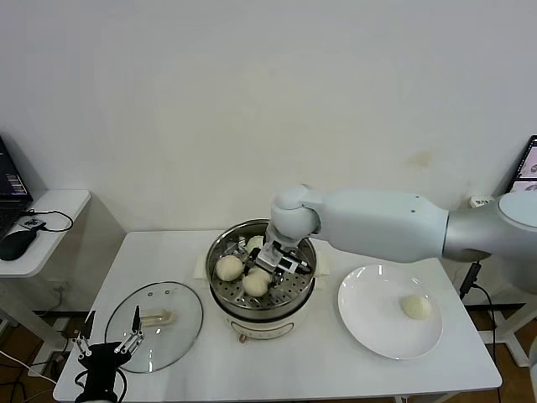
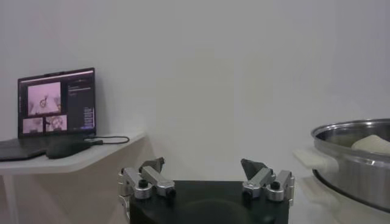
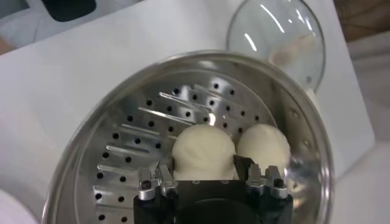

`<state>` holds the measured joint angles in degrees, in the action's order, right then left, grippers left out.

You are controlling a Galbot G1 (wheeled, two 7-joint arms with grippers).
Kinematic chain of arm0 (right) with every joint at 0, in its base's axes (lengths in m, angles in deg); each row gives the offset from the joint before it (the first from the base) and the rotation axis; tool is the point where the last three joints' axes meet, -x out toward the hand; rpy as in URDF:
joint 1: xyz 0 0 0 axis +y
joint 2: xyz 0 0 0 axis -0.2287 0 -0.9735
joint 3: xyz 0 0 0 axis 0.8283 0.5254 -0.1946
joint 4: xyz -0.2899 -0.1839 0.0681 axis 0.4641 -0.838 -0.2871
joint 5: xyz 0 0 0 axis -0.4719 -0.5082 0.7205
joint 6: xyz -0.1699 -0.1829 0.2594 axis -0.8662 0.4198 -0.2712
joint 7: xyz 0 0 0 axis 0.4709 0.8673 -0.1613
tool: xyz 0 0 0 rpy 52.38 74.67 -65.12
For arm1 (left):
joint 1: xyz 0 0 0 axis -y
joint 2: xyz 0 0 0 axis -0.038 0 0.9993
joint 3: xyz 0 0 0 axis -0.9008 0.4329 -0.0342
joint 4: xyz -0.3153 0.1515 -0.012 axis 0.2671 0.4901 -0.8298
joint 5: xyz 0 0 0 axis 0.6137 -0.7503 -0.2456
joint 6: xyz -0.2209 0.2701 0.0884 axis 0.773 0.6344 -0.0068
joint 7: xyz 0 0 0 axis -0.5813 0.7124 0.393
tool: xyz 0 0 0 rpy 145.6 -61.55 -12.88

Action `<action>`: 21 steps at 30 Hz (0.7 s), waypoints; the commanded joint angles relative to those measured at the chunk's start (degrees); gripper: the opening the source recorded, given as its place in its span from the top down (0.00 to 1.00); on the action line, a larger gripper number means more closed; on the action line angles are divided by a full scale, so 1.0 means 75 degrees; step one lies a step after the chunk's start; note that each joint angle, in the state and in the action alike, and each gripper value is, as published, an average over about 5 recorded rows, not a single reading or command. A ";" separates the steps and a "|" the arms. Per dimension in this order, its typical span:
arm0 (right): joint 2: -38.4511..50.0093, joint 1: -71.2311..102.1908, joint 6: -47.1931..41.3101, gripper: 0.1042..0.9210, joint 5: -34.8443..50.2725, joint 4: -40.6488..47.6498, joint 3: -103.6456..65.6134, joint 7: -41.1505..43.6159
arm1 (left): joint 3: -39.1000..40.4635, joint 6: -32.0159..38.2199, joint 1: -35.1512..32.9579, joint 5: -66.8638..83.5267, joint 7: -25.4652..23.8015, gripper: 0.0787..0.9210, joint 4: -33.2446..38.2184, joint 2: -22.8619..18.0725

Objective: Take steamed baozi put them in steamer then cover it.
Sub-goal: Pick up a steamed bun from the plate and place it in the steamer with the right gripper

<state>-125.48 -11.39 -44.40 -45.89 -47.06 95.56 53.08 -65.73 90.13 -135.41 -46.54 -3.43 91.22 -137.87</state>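
Head view showed the right gripper (image 1: 280, 257) reaching down into the steamer (image 1: 220, 252) at the middle of the white table (image 1: 277, 361). Right wrist view put its fingers (image 3: 159, 178) wide apart on either side of a baozi (image 3: 204, 152) sitting on the perforated tray (image 3: 134, 140); whether they touched it I could not tell. A second baozi (image 3: 263, 145) lay just beside the first. From the head, three buns showed in the pot: one on the left (image 1: 229, 268), one nearer (image 1: 255, 285), and one partly hidden on the far side (image 1: 254, 243). A fourth baozi (image 1: 416, 306) sat on the white plate (image 1: 369, 323), right of the steamer. The cover (image 1: 172, 336) lay flat on the table, left of the steamer, handle up. The left gripper (image 1: 107, 336) hung at the near left corner, beside the cover, fingers (image 2: 152, 165) spread open and holding nothing. A laptop (image 2: 56, 103) stood on a side table (image 2: 79, 157) farther left.
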 commanded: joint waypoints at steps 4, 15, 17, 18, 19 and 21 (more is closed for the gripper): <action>0.0015 -0.0026 0.0352 0.37 -0.0078 -0.0185 0.0106 0.0183 | 0.0022 0.0032 -0.0015 -0.0013 0.0010 0.12 -0.0008 -0.0020; 0.0650 -0.0600 0.0039 0.13 0.0266 -0.0407 -0.0248 0.0125 | -0.0029 0.0031 -0.0091 -0.0011 0.0008 0.12 0.0103 0.0006; 0.1008 -0.0796 -0.0336 0.12 0.0327 -0.0543 -0.0313 0.0118 | -0.0046 0.0022 -0.0093 -0.0004 0.0005 0.12 0.0131 0.0026; 0.1218 -0.0876 -0.0600 0.12 0.0348 -0.0631 -0.0372 0.0124 | -0.0054 0.0017 -0.0092 -0.0001 0.0005 0.12 0.0143 0.0038; 0.1441 -0.0937 -0.0877 0.12 0.0377 -0.0722 -0.0442 0.0135 | -0.0062 0.0012 -0.0091 0.0000 0.0003 0.12 0.0151 0.0050; 0.1932 -0.1033 -0.1563 0.12 0.0527 -0.0942 -0.0586 0.0174 | -0.0070 0.0006 -0.0088 0.0002 0.0000 0.12 0.0152 0.0080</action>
<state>-120.37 -15.32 -45.79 -44.09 -50.51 93.62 54.06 -66.19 90.30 -136.08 -46.55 -3.37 92.31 -137.53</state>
